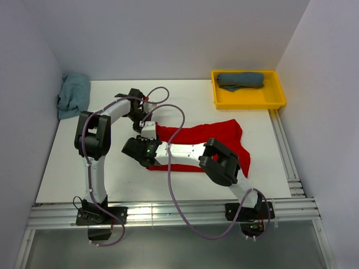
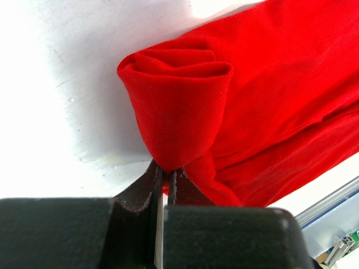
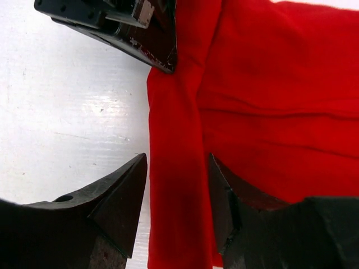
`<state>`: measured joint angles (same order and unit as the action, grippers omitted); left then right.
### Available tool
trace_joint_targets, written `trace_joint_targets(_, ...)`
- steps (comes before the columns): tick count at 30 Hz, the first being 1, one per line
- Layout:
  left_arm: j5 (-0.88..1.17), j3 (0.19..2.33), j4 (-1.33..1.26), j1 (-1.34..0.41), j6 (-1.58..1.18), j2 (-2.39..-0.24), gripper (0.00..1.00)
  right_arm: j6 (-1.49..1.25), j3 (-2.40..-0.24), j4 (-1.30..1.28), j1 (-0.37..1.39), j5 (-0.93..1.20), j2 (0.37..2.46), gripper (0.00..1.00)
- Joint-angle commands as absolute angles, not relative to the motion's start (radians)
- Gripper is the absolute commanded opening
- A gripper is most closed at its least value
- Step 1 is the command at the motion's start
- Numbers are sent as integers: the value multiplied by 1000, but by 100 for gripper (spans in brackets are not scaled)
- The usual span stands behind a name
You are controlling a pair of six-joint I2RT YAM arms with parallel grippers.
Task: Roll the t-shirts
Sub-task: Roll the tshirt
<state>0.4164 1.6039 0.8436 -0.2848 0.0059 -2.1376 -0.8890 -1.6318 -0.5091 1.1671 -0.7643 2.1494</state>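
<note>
The red t-shirt (image 1: 216, 137) lies flat mid-table with its left edge rolled into a narrow roll (image 2: 176, 106). My left gripper (image 1: 147, 129) is at the roll's far end, shut on a pinch of red cloth (image 2: 165, 171). My right gripper (image 1: 147, 148) is at the near part of the roll, open, with one finger on each side of it (image 3: 177, 162). The left gripper's fingertip also shows in the right wrist view (image 3: 160, 50). A dark slate-blue t-shirt (image 1: 241, 80) lies rolled in the yellow tray (image 1: 247, 101). A light teal t-shirt (image 1: 73, 95) lies crumpled at the far left.
The yellow tray sits at the back right corner. White walls close in the table on the left, back and right. An aluminium rail (image 1: 168, 216) runs along the near edge, and another along the right side (image 1: 286, 151). Purple cables loop over both arms.
</note>
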Motion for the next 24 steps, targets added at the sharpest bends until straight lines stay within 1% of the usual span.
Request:
trace_joint_targets(1,385,1629,822,-288,9,-2145,0,-853,-1672,-474,1167,-834,2137,54)
trace_joint_targets(11,385,1635,828,-291,14,-2152,0,-811,-1747,-477,1167,-833,2229,54)
trace_joint_targets(18,388,1644,834,-291,12,-2151,0,-824,-1809,-551,1167,-854,2316,54)
trace_joint_targets(21,390,1649,839,-291,14,-2149,0,-850,-1822,-587,1166,-847,2339,53)
trace_joint_targets(24,390,1654,841,-291,15,-2146,0,-896,-1827,-636,1167,-833,2345,47)
